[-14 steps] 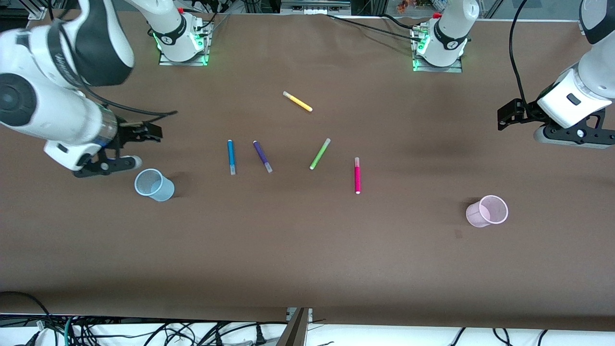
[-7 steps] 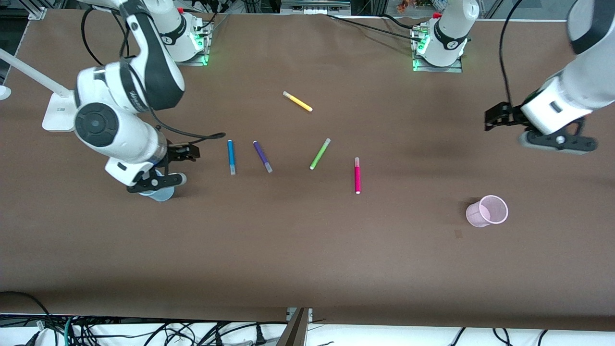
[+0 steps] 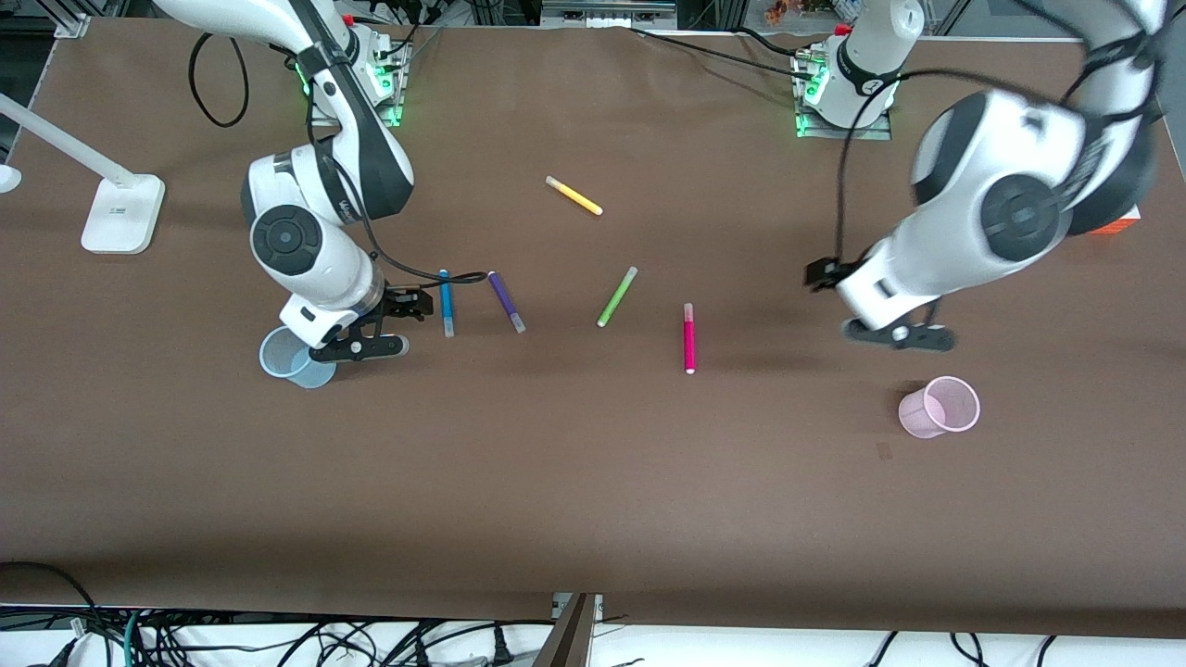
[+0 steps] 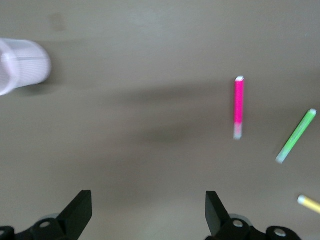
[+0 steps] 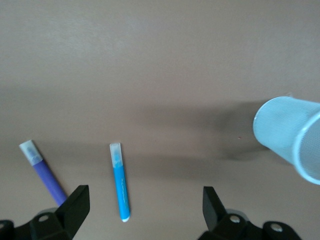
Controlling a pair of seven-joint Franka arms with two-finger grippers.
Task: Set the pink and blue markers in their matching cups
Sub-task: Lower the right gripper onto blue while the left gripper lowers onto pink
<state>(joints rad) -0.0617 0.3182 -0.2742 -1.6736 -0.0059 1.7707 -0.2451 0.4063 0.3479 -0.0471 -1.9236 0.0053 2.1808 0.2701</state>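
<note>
While both sets of jaws stand wide and hold nothing, you have each gripper up over bare tabletop. Your right gripper hangs at the left of the front view, between the blue cup and the blue marker; its wrist view shows the marker low in the middle, between the two fingers, with the cup at the right edge and the purple pen at the lower left. Your left gripper hangs at the right of the front view, above the pink cup in the frame and well apart from the pink marker. Its wrist view puts the marker right of centre, the cup at the upper left edge, and the green pen by the right edge. Both markers lie flat on the tabletop near the frame's centre, outside their cups. A yellow pen lies higher in the front view.
</note>
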